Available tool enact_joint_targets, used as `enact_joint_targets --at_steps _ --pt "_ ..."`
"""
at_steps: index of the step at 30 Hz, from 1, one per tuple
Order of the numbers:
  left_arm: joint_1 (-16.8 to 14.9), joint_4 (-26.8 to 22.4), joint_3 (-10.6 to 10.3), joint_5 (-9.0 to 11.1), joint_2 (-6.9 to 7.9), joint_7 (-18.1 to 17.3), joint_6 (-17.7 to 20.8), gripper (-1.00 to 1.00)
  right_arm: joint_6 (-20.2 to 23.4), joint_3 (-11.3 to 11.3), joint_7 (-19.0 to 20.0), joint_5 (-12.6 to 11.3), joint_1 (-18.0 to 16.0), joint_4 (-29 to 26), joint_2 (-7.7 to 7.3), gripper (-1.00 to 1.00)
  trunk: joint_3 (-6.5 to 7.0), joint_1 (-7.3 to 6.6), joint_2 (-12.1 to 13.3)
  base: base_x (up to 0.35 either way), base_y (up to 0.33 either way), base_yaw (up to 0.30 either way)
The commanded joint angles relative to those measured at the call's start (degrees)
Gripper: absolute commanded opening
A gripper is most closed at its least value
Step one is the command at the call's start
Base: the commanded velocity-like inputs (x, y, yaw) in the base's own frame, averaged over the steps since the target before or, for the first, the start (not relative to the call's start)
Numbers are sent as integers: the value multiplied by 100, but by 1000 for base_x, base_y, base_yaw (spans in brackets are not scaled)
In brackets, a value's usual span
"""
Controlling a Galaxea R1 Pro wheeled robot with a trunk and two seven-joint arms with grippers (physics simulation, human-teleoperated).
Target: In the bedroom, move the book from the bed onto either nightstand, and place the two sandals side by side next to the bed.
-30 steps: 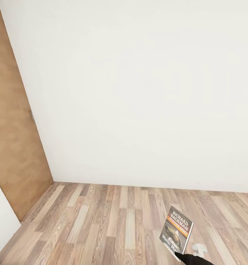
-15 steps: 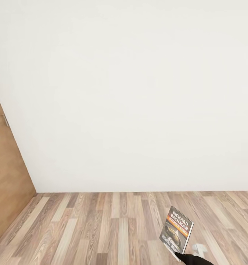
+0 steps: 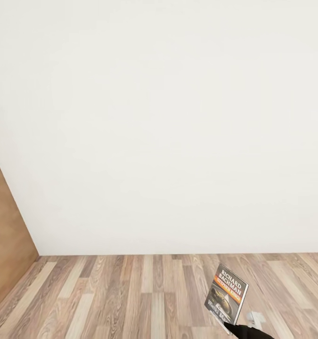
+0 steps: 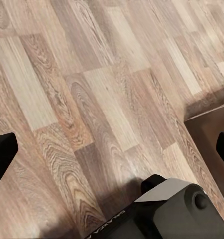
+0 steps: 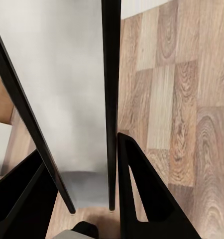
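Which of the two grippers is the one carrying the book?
The right gripper: the book stands up from its shut fingers, cover facing the head camera. The left gripper hangs open over bare wood-plank floor, holding nothing.

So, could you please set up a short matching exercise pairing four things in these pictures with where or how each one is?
Things:
1. book
2. door
3. wall
4. left tool

Places or states:
A. open, above the plank floor
B. tan, at the head view's left edge
C. held upright in the right tool
D. plain white, straight ahead

Pairs: 1-C, 2-B, 3-D, 4-A
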Motion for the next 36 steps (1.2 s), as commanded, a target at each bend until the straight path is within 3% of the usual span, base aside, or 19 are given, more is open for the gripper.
enact_joint_targets --at_steps 1,17,31,36 --pt "-5 1 47 -61 -2 -18 -31 100 38 35 6 -73 -4 -7 -6 -100 -9 5 -7 320 0 0" --pt "-5 1 47 -61 -2 -18 -31 100 37 35 14 -73 -4 -7 -6 -100 -9 5 -7 320 0 -8" --pt "-6 1 47 -61 -2 -18 -31 100 38 35 7 -73 -4 -7 -6 -100 -9 5 -7 317 0 -251" --pt "-5 1 47 -61 -2 -18 -31 100 35 35 6 -73 -4 -7 -6 -100 -9 5 -7 282 0 -61"
